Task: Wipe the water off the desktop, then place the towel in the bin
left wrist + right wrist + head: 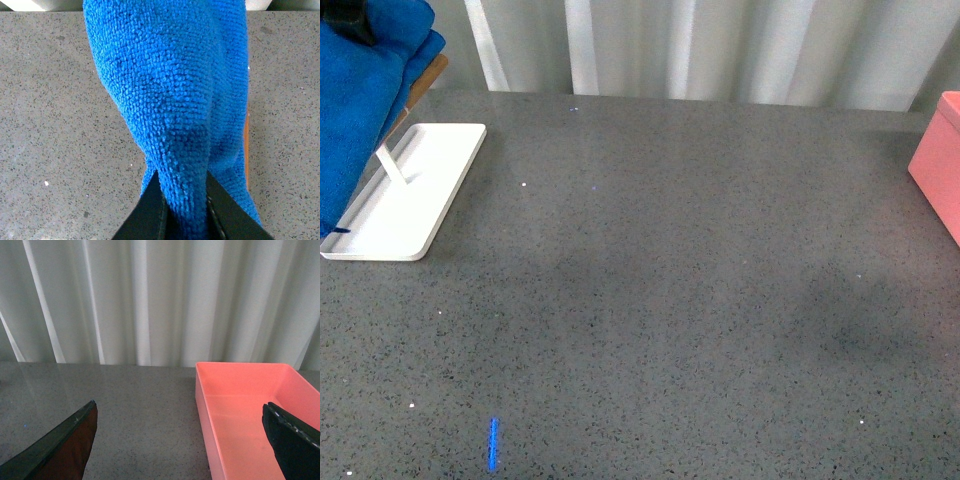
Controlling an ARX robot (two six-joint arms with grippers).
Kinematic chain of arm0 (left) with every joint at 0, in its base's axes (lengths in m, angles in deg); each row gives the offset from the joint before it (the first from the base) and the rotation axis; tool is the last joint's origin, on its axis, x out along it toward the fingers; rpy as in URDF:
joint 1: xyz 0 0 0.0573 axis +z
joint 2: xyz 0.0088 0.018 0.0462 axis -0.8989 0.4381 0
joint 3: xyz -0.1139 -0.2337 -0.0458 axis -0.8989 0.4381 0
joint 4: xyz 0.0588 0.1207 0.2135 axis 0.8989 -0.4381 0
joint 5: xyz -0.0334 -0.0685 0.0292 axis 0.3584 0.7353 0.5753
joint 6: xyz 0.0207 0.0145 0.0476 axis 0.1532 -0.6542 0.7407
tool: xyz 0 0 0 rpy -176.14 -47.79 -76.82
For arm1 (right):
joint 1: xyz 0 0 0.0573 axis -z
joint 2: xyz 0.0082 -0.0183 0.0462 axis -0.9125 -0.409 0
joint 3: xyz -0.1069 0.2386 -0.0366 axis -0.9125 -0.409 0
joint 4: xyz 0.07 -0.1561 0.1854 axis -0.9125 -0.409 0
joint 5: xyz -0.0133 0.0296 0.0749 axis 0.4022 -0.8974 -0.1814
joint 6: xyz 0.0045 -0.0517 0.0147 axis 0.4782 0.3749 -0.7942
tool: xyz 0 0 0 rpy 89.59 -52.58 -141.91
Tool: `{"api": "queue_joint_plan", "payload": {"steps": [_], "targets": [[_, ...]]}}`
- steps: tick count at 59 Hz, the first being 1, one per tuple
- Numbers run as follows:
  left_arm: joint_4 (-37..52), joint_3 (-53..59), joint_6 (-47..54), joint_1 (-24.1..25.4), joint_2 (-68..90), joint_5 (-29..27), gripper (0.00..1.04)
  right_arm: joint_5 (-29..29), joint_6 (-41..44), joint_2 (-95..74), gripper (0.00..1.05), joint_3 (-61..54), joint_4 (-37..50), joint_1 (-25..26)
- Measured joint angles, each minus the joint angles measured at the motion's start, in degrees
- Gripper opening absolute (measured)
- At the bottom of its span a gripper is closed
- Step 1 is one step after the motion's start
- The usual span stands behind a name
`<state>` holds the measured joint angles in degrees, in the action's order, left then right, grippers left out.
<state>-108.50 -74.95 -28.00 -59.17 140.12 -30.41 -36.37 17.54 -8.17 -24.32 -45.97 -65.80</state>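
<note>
The left tool (182,180) clamps the blue towel (170,90), hanging on the white rack (380,235) at the surface's (670,300) left: lower it flat, sweep slowly; right tool (178,410) gapes near the pink bin (240,377).

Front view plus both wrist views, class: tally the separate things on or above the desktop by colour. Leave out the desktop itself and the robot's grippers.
Blue: 2, the towel and a thin strip
White: 1, the rack
Pink: 1, the bin
Total: 4
</note>
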Motion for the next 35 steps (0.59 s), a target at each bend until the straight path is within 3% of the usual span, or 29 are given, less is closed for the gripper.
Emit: {"api": "queue_joint_plan", "payload": {"steps": [19, 35], "targets": [[-0.5, -0.1, 0.5, 0.1, -0.9, 0.9, 0.05, 0.0, 0.0, 0.0, 0.98, 0.0, 0.0, 0.0], [-0.5, 0.0, -0.7, 1.6, -10.4, 6.1, 0.05, 0.0, 0.0, 0.0, 0.98, 0.0, 0.0, 0.0]]}}
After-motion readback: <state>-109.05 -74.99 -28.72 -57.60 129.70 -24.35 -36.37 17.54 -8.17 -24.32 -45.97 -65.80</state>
